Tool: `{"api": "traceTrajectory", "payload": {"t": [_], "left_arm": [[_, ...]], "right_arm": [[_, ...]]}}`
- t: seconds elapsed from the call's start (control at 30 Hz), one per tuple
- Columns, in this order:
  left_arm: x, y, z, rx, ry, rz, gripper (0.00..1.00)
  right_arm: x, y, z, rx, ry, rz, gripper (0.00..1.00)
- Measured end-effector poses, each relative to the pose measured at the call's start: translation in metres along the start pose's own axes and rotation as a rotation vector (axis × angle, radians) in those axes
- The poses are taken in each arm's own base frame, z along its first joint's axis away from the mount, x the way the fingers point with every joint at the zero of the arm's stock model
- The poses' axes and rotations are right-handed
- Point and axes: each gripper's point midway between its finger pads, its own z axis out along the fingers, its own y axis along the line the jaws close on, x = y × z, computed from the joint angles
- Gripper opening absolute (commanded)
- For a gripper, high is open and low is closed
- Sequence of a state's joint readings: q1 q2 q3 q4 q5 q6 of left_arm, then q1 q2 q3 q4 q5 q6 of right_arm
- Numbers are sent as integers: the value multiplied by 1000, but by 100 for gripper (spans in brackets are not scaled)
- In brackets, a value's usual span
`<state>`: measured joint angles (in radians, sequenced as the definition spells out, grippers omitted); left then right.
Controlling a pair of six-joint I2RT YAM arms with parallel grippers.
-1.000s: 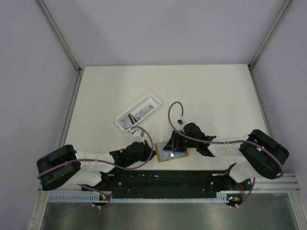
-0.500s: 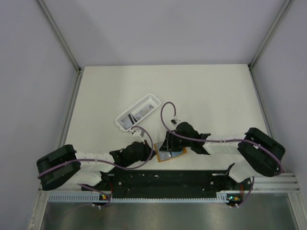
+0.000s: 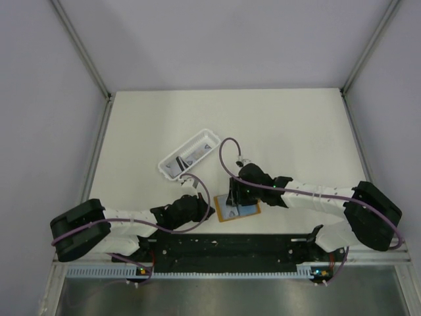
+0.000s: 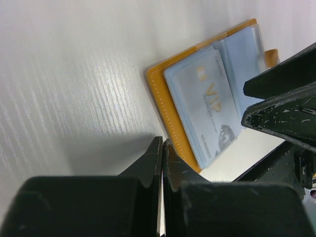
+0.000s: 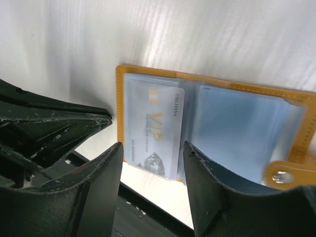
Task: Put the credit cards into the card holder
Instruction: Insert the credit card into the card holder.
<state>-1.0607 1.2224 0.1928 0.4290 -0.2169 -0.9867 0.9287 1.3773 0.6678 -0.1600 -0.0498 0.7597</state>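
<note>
Hovering directly over the open card holder [image 5: 217, 89], the right gripper [image 5: 153, 145] has its jaws spread and pinches nothing; the VIP card [image 5: 153, 126] lies in the gap between them, tucked under the clear sleeve of the holder's 9 o'clock half in the right wrist view. There the card's long axis runs about 12 to 6 o'clock, across the line on which the jaws would close, while the opened holder stretches from 9 to 3 o'clock with its snap tab at 4 o'clock. From above, the holder [image 3: 253, 210] sits at the near middle of the table, long axis close to 9 to 3 o'clock and tipped slightly toward 8 to 2.

The left gripper [image 4: 161, 148] has its jaws pressed together on nothing; its tip sits just beside the holder's orange edge at about 8 o'clock of the pouch [image 4: 163, 94], and whether it touches cannot be told.

The remaining cards [image 3: 191, 157] lie in the white tray [image 3: 209, 136], at about 11 o'clock from the holder and well apart from it; its long axis runs 8 to 2 o'clock. Judging by this, the seated card looks done and the next fetch turns toward that tray; both grippers stand about equally near it, but only the right is ready to grasp.
</note>
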Motion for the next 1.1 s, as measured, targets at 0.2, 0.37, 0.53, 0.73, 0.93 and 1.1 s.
{"api": "traceTrajectory", "payload": {"t": [0.2, 0.37, 0.53, 0.73, 0.93, 1.1], "left_arm": [[0, 0, 0, 1, 0, -1, 0], [0, 0, 0, 2, 1, -2, 0], [1, -1, 0, 3, 4, -2, 0], [2, -5, 3, 13, 18, -2, 0], [3, -7, 4, 16, 25, -2, 0], [3, -7, 5, 17, 26, -2, 0]], "right_arm": [[1, -15, -7, 81, 0, -21, 53], [3, -22, -9, 109, 7, -29, 53], [1, -18, -8, 89, -1, -34, 53], [-1, -11, -1, 56, -3, -34, 53], [4, -9, 8, 42, 24, -32, 52], [5, -1, 13, -1, 34, -30, 51]]}}
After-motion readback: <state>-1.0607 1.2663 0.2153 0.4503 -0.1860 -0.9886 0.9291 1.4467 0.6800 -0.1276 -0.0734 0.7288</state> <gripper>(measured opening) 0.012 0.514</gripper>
